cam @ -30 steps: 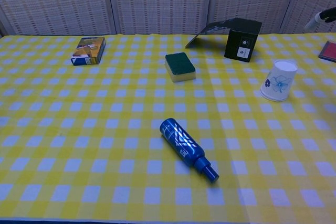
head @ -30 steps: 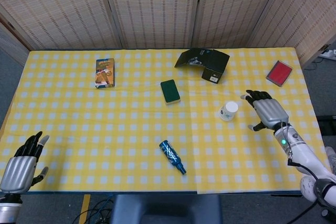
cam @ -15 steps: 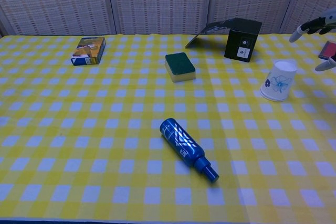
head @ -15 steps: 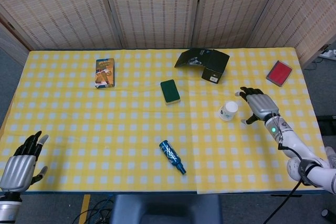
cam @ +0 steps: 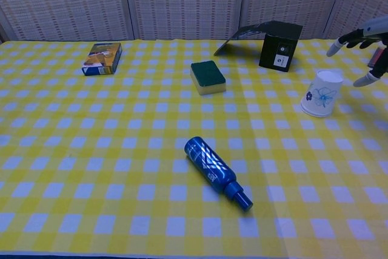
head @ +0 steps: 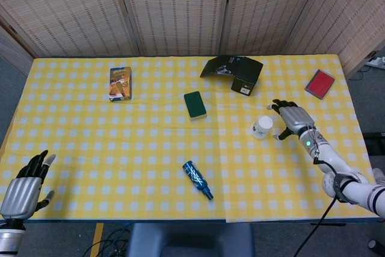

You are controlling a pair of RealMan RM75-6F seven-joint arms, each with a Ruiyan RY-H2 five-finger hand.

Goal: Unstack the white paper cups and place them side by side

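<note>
Cups (head: 262, 127), stacked upside down on the table (head: 120, 148), stand just beside our right hand (head: 290, 120), which hangs released, fingers spread toward them, we judge ready to grasp; our left hand (head: 23, 188), well apart and likewise released, shows only in the head view.

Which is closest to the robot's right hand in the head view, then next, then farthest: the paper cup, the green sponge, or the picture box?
From the right hand:
1. Paper cup, just beside its fingers.
2. Green sponge, mid-table.
3. Picture box, far left.
</note>
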